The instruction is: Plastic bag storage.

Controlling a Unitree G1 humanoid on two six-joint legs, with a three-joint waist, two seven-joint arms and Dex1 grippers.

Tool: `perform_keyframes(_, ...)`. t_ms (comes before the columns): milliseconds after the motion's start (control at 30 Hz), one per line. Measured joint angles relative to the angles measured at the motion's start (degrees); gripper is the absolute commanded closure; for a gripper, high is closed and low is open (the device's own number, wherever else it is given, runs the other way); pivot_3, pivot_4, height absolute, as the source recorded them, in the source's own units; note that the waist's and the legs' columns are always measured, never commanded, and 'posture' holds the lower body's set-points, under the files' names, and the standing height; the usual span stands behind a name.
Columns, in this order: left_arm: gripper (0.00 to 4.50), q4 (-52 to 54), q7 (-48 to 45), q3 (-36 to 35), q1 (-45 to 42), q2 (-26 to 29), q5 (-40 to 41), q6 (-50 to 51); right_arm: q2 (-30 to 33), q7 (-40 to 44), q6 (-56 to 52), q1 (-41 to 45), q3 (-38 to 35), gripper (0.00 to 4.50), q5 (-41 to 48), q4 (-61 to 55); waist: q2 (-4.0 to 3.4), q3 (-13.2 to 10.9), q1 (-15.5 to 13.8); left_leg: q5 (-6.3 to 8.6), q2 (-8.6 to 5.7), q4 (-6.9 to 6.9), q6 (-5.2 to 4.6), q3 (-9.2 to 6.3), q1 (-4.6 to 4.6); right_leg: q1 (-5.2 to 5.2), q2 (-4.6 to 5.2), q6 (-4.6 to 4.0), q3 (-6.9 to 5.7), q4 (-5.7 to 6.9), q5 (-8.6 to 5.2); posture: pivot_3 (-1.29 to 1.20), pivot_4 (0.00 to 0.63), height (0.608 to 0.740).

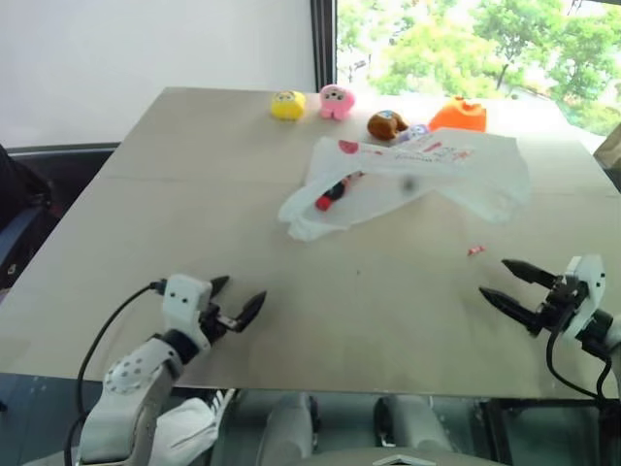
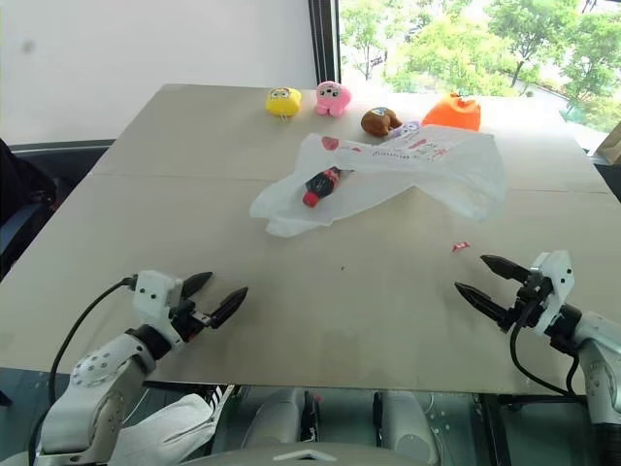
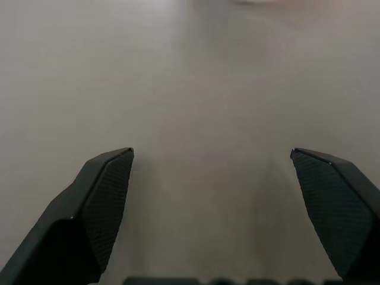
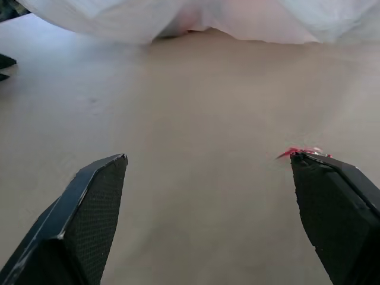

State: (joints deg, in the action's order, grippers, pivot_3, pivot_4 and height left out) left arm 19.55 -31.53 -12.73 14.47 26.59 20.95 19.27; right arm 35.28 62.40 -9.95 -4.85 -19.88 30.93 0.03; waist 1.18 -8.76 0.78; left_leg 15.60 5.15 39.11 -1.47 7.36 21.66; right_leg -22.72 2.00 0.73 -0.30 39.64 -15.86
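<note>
The plastic bag (image 1: 417, 180), thin translucent white with red marks, lies crumpled flat on the far half of the tan table (image 1: 194, 194). A small dark bottle with a red cap (image 1: 335, 191) shows through it near its left end. My left gripper (image 1: 236, 301) hovers low over the table's near left edge, open and empty. Over the near right edge my right gripper (image 1: 505, 282) is open and empty too, pointing inward. Both are well short of the bag, whose white edge (image 4: 178, 18) shows far ahead in the right wrist view.
Small plush toys line the far edge: yellow (image 1: 287, 105), pink (image 1: 337, 101), brown (image 1: 386, 124), plus an orange pouch (image 1: 459, 116). A tiny red scrap (image 1: 475, 250) lies on the table between the bag and my right gripper. A window stands behind the table.
</note>
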Motion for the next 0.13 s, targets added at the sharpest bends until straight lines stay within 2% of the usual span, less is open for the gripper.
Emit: perform_keyframes(133, 0.00, 2.0, 0.5, 0.0, 1.2, -0.7, -0.4, -1.1, 0.7, 1.0, 2.1, 0.2, 1.3, 0.07, -1.7, 1.1, 0.00, 0.0, 0.0, 0.01, 0.02, -0.27, 0.00, -0.02, 0.08, -0.09, -0.05, 0.17, 0.04, -0.15, 0.09, 0.00, 0.150, 0.740)
